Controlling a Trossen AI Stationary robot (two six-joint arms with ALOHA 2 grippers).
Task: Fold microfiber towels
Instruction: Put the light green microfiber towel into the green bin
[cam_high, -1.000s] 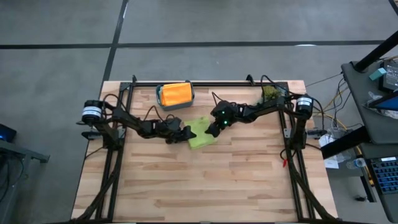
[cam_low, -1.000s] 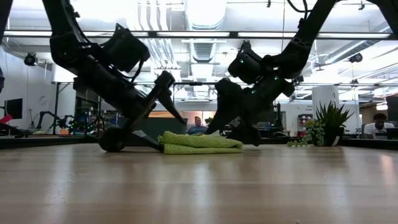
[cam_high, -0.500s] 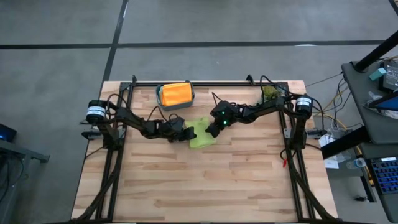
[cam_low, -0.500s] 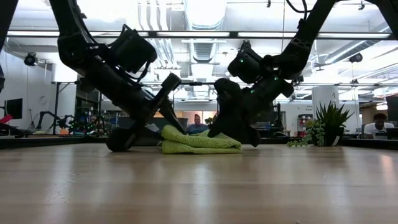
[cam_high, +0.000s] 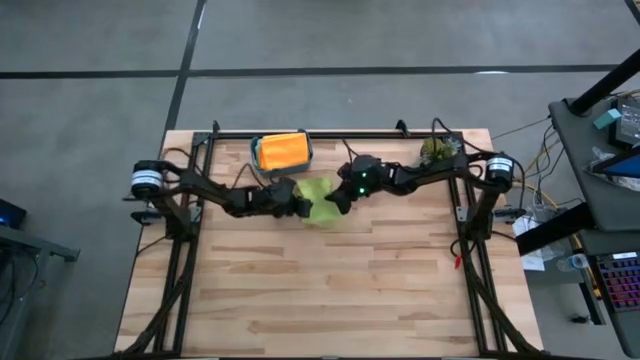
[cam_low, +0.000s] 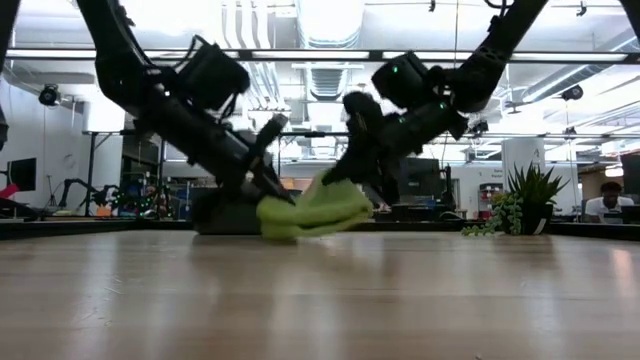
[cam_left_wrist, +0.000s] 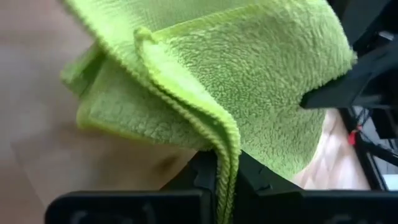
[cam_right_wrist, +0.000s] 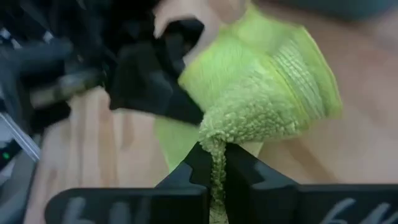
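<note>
Left gripper (cam_high: 299, 206) clamped on the left edge of the lime green towel (cam_high: 318, 198), far-centre of the table (cam_high: 330, 290), just in front of the teal bin (cam_high: 305, 158) holding an orange towel (cam_high: 281, 151). Towel bunched, lifted off the wood. Right gripper (cam_high: 335, 200) pinched on its right edge.

The folded towel (cam_high: 317, 199) sits just in front of the bin (cam_high: 281, 153), between the left gripper (cam_high: 298, 205) and right gripper (cam_high: 337, 201); another towel (cam_high: 281, 150) lies in the bin.
</note>
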